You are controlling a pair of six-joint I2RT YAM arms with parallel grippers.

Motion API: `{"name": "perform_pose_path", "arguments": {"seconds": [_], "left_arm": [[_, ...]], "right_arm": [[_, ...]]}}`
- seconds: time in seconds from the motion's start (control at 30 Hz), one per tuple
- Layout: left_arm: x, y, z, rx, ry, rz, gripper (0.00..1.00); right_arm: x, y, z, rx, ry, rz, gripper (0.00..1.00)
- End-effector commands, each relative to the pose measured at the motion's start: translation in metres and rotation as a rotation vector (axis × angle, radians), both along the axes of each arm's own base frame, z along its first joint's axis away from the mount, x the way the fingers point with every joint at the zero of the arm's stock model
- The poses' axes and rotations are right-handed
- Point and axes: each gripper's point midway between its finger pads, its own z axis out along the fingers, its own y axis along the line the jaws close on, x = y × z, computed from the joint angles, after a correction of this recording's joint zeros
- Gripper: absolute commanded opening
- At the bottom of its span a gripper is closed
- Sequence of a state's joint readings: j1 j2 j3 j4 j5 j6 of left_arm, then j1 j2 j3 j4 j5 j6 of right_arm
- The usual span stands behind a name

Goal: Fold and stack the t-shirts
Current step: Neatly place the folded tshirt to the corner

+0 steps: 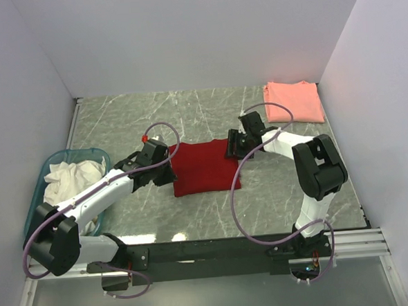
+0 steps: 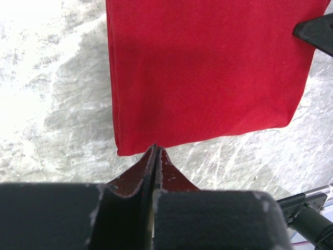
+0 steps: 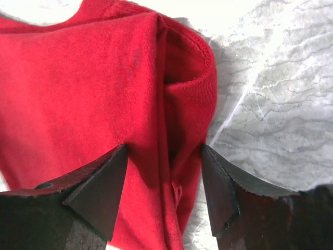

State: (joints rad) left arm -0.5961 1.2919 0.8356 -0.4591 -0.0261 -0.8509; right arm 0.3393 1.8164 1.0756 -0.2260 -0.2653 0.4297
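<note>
Basket: On your left, close to the arm bases, you see a blue-green basket [image 1: 57, 156]. A bunched-up white cloth [image 1: 70, 176] lies in it, and nothing else shows inside.

Left gripper: Your left gripper [image 2: 155, 151] is pressed shut. Its tips hang above the left edge of the red t-shirt [image 1: 205, 170]. You see no cloth between the fingers, so it has no pinch of the hem.

Red t-shirt: It lies folded flat in the middle of the table [image 1: 187, 109], between your two grippers. Its long side runs left to right.

Right gripper: Your right gripper [image 3: 164, 151] is partly open and holds nothing. Its two fingers stand one on each side of the shirt's thick folded right edge. The collar end is just past them.

What the next move turns on: The cloth edge is already between the right fingers and straight ahead of them. It looks like you only need to go down and close.

Pink t-shirt: It lies folded in the far right corner, well apart from the red one.

Nearer arm: The right arm is closer to the pink t-shirt, so carrying the red one over there probably suits that side.
</note>
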Motion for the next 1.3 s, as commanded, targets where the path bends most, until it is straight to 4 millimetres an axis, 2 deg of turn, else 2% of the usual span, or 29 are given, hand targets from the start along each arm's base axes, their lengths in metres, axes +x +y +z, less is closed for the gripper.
{"name": "perform_pose_path", "arguments": {"seconds": [0.0, 0.03, 0.17, 0.27, 0.33, 0.37, 0.43, 0.47, 0.5, 0.57, 0.6, 0.67, 0.7, 0.73, 0.77, 0.8, 0.97, 1.0, 1.07, 1.1, 1.17, 1.2, 1.27], "left_arm": [[0.005, 0.002, 0.014, -0.005, -0.049, -0.004, 0.05], [0.005, 0.002, 0.014, -0.005, -0.049, -0.006, 0.05], [0.006, 0.001, 0.015, -0.006, -0.050, -0.009, 0.05], [0.007, 0.001, 0.021, -0.004, -0.058, -0.014, 0.05], [0.008, 0.002, 0.028, 0.005, -0.069, -0.020, 0.05], [0.009, 0.003, 0.032, 0.009, -0.075, -0.018, 0.05], [0.010, 0.004, 0.043, 0.010, -0.094, -0.033, 0.05], [0.011, 0.006, 0.047, 0.012, -0.100, -0.034, 0.05], [0.013, 0.006, 0.057, 0.011, -0.122, -0.043, 0.04], [0.010, 0.011, 0.065, 0.023, -0.132, -0.047, 0.02], [0.010, 0.012, 0.074, 0.020, -0.156, -0.058, 0.02], [0.006, 0.014, 0.079, 0.021, -0.163, -0.070, 0.01], [0.001, 0.016, 0.082, 0.017, -0.175, -0.080, 0.01], [-0.002, 0.017, 0.083, 0.012, -0.181, -0.087, 0.01], [-0.007, 0.019, 0.076, 0.015, -0.170, -0.094, 0.01], [-0.011, 0.021, 0.077, 0.008, -0.180, -0.103, 0.01], [-0.025, 0.031, 0.064, 0.023, -0.183, -0.113, 0.01], [-0.026, 0.033, 0.067, 0.019, -0.198, -0.110, 0.01], [-0.028, 0.035, 0.063, 0.019, -0.199, -0.105, 0.01], [-0.028, 0.035, 0.064, 0.015, -0.205, -0.106, 0.01], [-0.028, 0.035, 0.063, 0.018, -0.201, -0.103, 0.01], [-0.029, 0.035, 0.064, 0.018, -0.200, -0.110, 0.01], [-0.028, 0.033, 0.068, 0.012, -0.204, -0.119, 0.01]], "right_arm": [[-0.005, -0.006, -0.010, -0.136, 0.013, -0.018, 0.66], [-0.001, -0.010, -0.012, -0.177, 0.005, -0.033, 0.66], [-0.007, 0.006, -0.016, -0.173, 0.020, -0.008, 0.63], [-0.009, 0.013, -0.023, -0.164, 0.040, -0.013, 0.52], [-0.009, 0.017, -0.024, -0.161, 0.041, -0.009, 0.41], [-0.008, 0.017, -0.023, -0.175, 0.036, -0.013, 0.24], [-0.004, 0.018, -0.020, -0.190, 0.030, -0.021, 0.02], [-0.002, 0.014, -0.019, -0.214, 0.023, -0.034, 0.00], [0.004, 0.013, -0.015, -0.219, 0.006, -0.048, 0.00], [0.012, 0.009, -0.007, -0.252, -0.022, -0.066, 0.00], [0.026, 0.001, 0.003, -0.294, -0.068, -0.105, 0.00], [0.035, -0.009, 0.010, -0.351, -0.086, -0.134, 0.00], [0.050, -0.015, 0.018, -0.396, -0.120, -0.152, 0.00], [0.057, -0.021, 0.021, -0.418, -0.124, -0.154, 0.00], [0.055, -0.028, 0.020, -0.459, -0.092, -0.139, 0.00], [0.076, -0.029, 0.029, -0.484, -0.113, -0.151, 0.00], [0.118, -0.058, 0.060, -0.555, -0.168, -0.212, 0.00], [0.132, -0.065, 0.072, -0.581, -0.210, -0.203, 0.00], [0.146, -0.082, 0.084, -0.655, -0.250, -0.226, 0.00], [0.161, -0.093, 0.095, -0.687, -0.276, -0.237, 0.00], [0.173, -0.112, 0.104, -0.742, -0.282, -0.258, 0.00], [0.186, -0.124, 0.114, -0.756, -0.303, -0.266, 0.00], [0.199, -0.137, 0.124, -0.791, -0.334, -0.276, 0.00]]}}
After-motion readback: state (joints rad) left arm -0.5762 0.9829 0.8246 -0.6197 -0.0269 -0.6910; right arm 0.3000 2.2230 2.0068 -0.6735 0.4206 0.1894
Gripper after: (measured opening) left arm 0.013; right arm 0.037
